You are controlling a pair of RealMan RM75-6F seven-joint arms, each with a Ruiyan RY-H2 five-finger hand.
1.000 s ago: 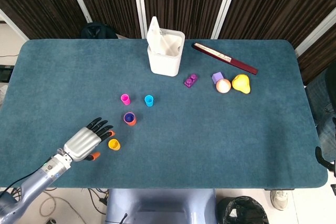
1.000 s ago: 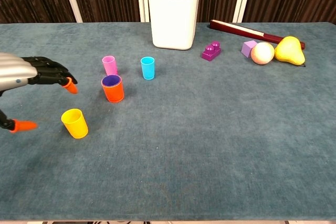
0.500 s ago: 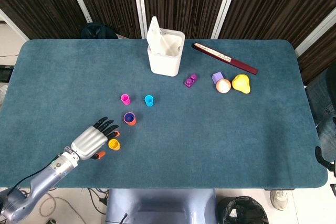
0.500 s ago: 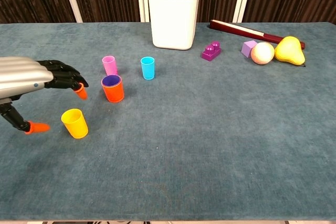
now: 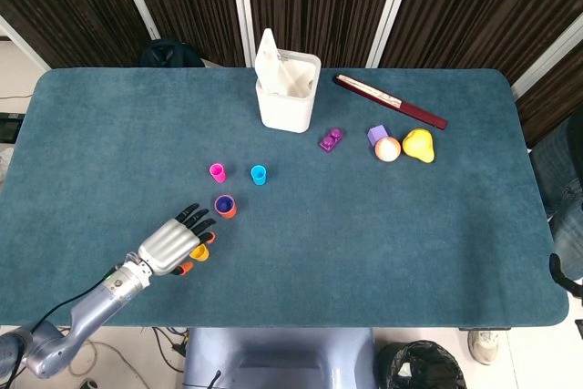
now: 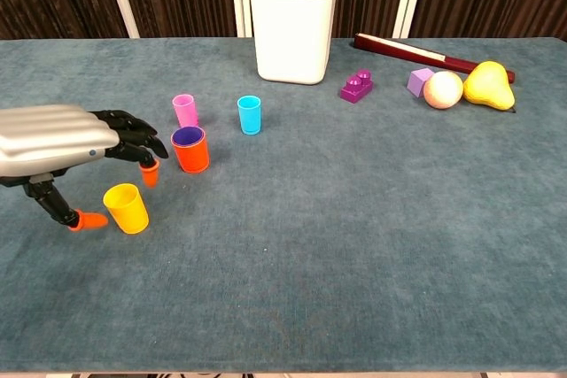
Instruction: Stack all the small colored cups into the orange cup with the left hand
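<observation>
The orange cup (image 5: pixel 226 208) (image 6: pixel 190 150) stands upright with a purple cup nested inside it. Just behind it are a pink cup (image 5: pixel 217 172) (image 6: pixel 185 110) and a light blue cup (image 5: pixel 259 174) (image 6: pixel 250 114). A yellow cup (image 5: pixel 199 251) (image 6: pixel 128 208) stands nearer the front edge, partly covered by my left hand in the head view. My left hand (image 5: pixel 170 245) (image 6: pixel 62 143) hovers just left of the yellow cup with its fingers spread around it, thumb on the near left side and the other fingers reaching past its far side. It holds nothing. My right hand just shows at the right edge of the head view.
A white box (image 5: pixel 288 91) (image 6: pixel 293 27) stands at the back centre. To its right lie a dark red stick (image 5: pixel 390 101), a purple brick (image 5: pixel 331 140), a lilac cube (image 5: pixel 377 134), a peach ball (image 5: pixel 387 149) and a yellow pear (image 5: pixel 418 145).
My left hand has moved right and forward, from further left to close beside the yellow cup, fingers now straddling the cup. The cups have not moved.
</observation>
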